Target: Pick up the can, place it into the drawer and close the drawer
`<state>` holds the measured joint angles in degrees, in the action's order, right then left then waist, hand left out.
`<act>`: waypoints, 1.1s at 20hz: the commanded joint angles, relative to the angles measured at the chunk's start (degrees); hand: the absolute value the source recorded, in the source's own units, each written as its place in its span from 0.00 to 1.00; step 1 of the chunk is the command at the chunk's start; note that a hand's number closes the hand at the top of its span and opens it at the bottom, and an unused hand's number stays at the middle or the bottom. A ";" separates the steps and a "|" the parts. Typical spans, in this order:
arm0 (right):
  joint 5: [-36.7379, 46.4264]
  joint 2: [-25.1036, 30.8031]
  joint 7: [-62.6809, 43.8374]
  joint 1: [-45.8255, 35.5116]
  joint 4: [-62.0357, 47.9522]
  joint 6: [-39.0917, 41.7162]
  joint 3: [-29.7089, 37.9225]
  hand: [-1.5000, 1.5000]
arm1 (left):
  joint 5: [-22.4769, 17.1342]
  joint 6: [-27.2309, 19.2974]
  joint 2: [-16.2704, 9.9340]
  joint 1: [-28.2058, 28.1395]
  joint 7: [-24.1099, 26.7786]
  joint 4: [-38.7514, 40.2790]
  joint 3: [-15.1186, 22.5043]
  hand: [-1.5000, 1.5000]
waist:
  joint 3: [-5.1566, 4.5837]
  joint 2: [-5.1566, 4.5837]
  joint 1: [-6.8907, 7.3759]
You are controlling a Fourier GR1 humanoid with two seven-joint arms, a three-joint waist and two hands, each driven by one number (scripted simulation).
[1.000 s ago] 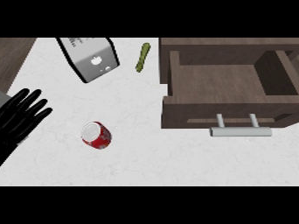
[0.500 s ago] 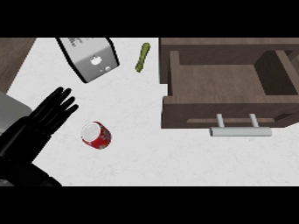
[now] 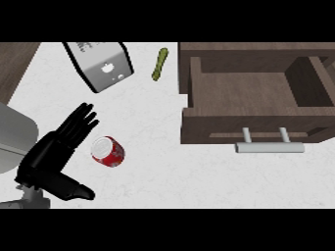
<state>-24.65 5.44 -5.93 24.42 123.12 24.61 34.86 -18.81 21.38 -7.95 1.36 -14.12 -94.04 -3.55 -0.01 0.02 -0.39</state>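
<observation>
A red can (image 3: 109, 152) stands upright on the white counter (image 3: 163, 176), left of the middle. My left hand (image 3: 53, 156) is just left of it, open, its straight fingers (image 3: 81, 122) pointing up the view along the can's left side and its thumb (image 3: 73, 189) sticking out below the can. I cannot tell whether the hand touches the can. The brown drawer (image 3: 199, 125) stands pulled open at the right, its inside bare and its silver handle (image 3: 268, 147) facing me. My right hand does not show.
A silver box-shaped appliance (image 3: 102, 66) stands at the back left, with a thin green vegetable (image 3: 159, 63) beside it. A large grey rounded shape (image 3: 3, 135) fills the left edge. Dark wood (image 3: 4, 63) borders the counter at the top left.
My left hand has come in from the left edge and moved right, ending up alongside the can. The can and the drawer have not moved.
</observation>
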 commanded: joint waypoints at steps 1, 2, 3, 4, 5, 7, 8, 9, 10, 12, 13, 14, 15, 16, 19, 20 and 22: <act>2.46 -4.63 1.26 1.78 1.68 1.11 -0.81 0.00 | 2.81 2.95 -0.59 -2.14 6.68 5.69 -1.04 0.00 | -0.01 0.01 0.06; 2.33 -1.40 1.51 -2.05 -2.60 1.29 0.14 0.00 | 5.99 0.55 1.70 -2.90 8.59 5.93 0.64 0.00 | 0.00 -0.01 0.23; 0.82 -1.41 -0.72 -0.62 0.00 0.85 0.53 0.00 | 6.42 2.75 0.41 -0.38 13.77 13.09 -1.64 0.00 | -0.03 -0.06 -0.03; -1.46 1.86 -1.36 -3.14 -2.97 1.09 2.83 0.00 | 6.61 1.73 0.77 -0.13 13.83 12.64 -1.74 0.00 | -0.01 -0.04 0.10; -2.67 -2.05 1.84 2.99 -0.80 5.46 3.73 0.00 | 4.95 2.71 -1.31 1.21 11.66 12.04 -3.13 0.00 | 0.00 0.03 -0.14; 2.43 -3.89 0.57 -1.18 -0.23 1.36 0.73 0.00 | 6.42 2.22 -1.44 3.00 15.38 17.83 -4.64 0.00 | -0.01 -0.04 0.03; 0.39 -2.81 -5.34 -1.51 5.25 -1.10 0.40 0.00 | 7.15 0.95 -0.78 1.95 14.28 15.87 -3.75 0.00 | -0.02 -0.01 0.12; -2.59 -2.00 0.05 1.25 0.56 4.46 4.21 0.00 | 6.76 3.92 -2.78 2.90 17.15 20.67 -5.27 0.00 | -0.01 0.00 -0.13; -0.65 -3.18 -0.59 0.92 2.00 4.69 2.99 0.00 | 6.80 2.11 -2.21 4.02 15.58 19.80 -5.33 0.00 | 0.00 0.01 -0.02; -0.70 -2.79 -2.65 -0.65 1.15 3.79 2.78 0.00 | 8.69 3.33 -2.27 2.07 20.07 22.61 -4.99 0.00 | -0.01 -0.01 0.11; -1.28 0.00 -4.30 -3.24 1.04 1.73 3.64 0.00 | 10.79 4.45 -2.93 3.45 24.79 28.35 -5.14 0.00 | -0.03 -0.08 0.05; -0.09 -1.87 -1.41 -2.62 -0.34 3.34 3.54 0.00 | 11.98 3.21 -1.62 4.76 27.26 31.80 -4.94 0.00 | -0.02 -0.08 -0.07; -3.74 -0.31 -0.13 -0.26 -1.55 6.25 6.81 0.00 | 11.38 3.54 -3.36 7.84 26.15 34.98 -6.32 0.00 | -0.02 -0.06 -0.34; -0.08 -0.72 -0.67 -2.76 -3.43 5.20 4.84 0.00 | 13.88 0.53 -0.28 7.31 25.66 33.75 -3.48 0.00 | -0.01 -0.06 -0.06; -0.37 -4.98 -1.84 0.32 2.44 5.22 4.45 0.00 | 14.48 2.74 -1.64 6.60 29.99 38.07 -4.10 0.00 | -0.02 -0.03 -0.15; -5.79 -0.71 -6.71 -1.97 2.44 3.57 6.18 0.00 | 14.08 3.18 -2.33 8.58 31.23 40.57 -5.10 0.00 | -0.03 -0.04 -0.11; -1.74 0.03 -2.75 -4.82 -3.04 4.59 6.87 0.00 | 14.52 4.38 -2.34 7.37 32.29 42.12 -4.49 0.00 | -0.01 -0.04 0.04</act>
<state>-26.16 3.89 -8.56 21.79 122.64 29.02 40.19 -5.92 25.02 -10.36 7.99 14.54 -57.38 -8.41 -0.03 -0.02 -0.41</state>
